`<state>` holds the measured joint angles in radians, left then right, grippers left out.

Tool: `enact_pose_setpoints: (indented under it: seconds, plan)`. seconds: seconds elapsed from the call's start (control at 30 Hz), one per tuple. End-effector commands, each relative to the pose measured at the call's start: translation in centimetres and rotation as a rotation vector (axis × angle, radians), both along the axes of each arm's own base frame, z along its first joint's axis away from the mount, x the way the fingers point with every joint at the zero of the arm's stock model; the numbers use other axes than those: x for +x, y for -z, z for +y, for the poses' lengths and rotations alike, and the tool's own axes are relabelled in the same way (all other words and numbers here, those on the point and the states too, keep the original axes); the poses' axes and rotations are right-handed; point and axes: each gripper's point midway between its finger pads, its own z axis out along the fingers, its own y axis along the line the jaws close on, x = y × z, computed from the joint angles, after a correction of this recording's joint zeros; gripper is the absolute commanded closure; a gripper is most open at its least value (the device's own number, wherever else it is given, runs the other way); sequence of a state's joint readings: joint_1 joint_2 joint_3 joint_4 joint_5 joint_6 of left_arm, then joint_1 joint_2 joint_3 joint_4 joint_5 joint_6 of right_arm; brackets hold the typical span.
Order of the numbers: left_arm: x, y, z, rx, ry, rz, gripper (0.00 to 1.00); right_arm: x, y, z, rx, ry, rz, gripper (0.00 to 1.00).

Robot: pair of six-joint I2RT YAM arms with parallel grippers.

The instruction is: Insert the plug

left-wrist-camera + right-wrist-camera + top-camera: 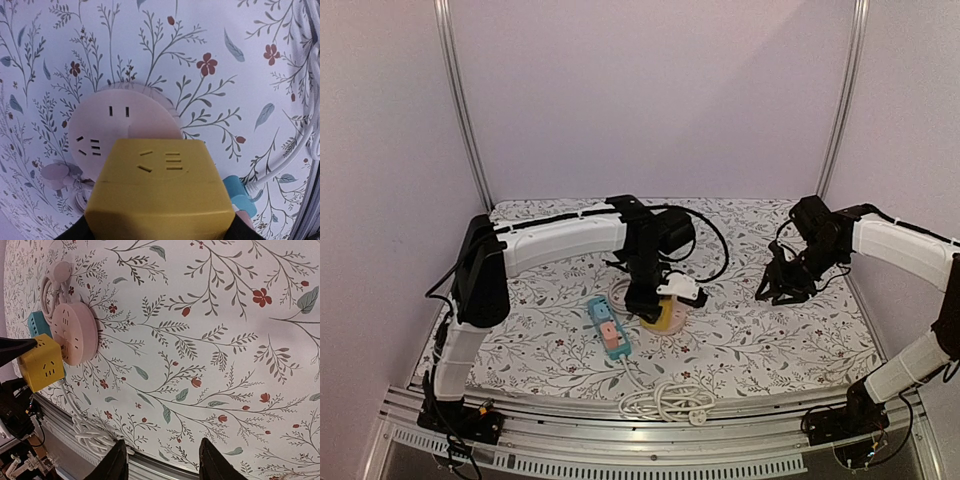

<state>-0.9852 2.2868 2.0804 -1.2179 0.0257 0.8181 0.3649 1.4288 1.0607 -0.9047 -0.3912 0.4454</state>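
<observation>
Left fingers [14, 348] pinch the yellow plastic cube plug [159, 187], likely light, stiff and slick, by opposite flat sides; right fingers [116, 463] hang spread.

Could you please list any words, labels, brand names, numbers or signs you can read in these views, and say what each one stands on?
No text can be read in any view.
Yellow cube socket: only slot openings, no marking.
Pink round socket: only slots, no label visible.
Blue power strip: too small to make out any print.
Tablecloth: a floral pattern, no lettering.
</observation>
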Motion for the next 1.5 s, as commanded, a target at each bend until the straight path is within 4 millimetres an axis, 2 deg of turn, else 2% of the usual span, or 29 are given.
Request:
enact_pose_setpoints:
  seconds: [0.0,0.13,0.2,0.27,0.47,0.6,0.83,1.1,1.27,1.37,1.47]
  plan:
    - [-6.6,3.1,4.5,0.250,0.010,0.174,1.00,0.9,-0.1,0.5,0.004,0.000,-0.003,0.53]
    - [-8.4,1.2,4.9,0.246,0.026,0.180,1.00,1.6,0.0,0.8,0.005,-0.003,-0.004,0.53]
    - [-8.8,1.0,5.4,0.252,0.029,0.186,1.00,1.9,0.1,0.9,0.009,-0.003,-0.007,0.53]
    - [-8.5,1.4,5.6,0.253,0.025,0.196,1.00,2.0,0.2,1.1,0.016,-0.005,-0.005,0.53]
    - [-8.0,1.9,3.5,0.190,-0.025,0.258,1.00,1.7,0.5,1.1,0.009,-0.014,0.000,0.53]
    - [-7.9,2.3,3.3,0.207,-0.030,0.265,1.00,1.4,0.7,0.7,-0.002,-0.009,-0.003,0.54]
    - [-7.7,1.7,3.9,0.237,0.007,0.257,1.00,1.7,-0.6,0.8,0.023,0.027,-0.035,0.55]
    - [-9.0,3.1,5.2,0.316,0.066,0.340,1.00,1.8,0.6,1.4,0.057,0.134,0.056,0.56]
    - [-8.3,2.3,4.6,0.268,0.089,0.358,1.00,2.1,1.5,0.5,-0.024,0.167,0.114,0.56]
    - [-8.0,2.2,4.5,0.252,0.097,0.351,1.00,2.2,1.5,0.7,-0.014,0.175,0.126,0.56]
    - [-6.8,2.5,4.2,0.245,0.091,0.292,1.00,1.7,2.4,0.3,-0.046,0.195,0.163,0.56]
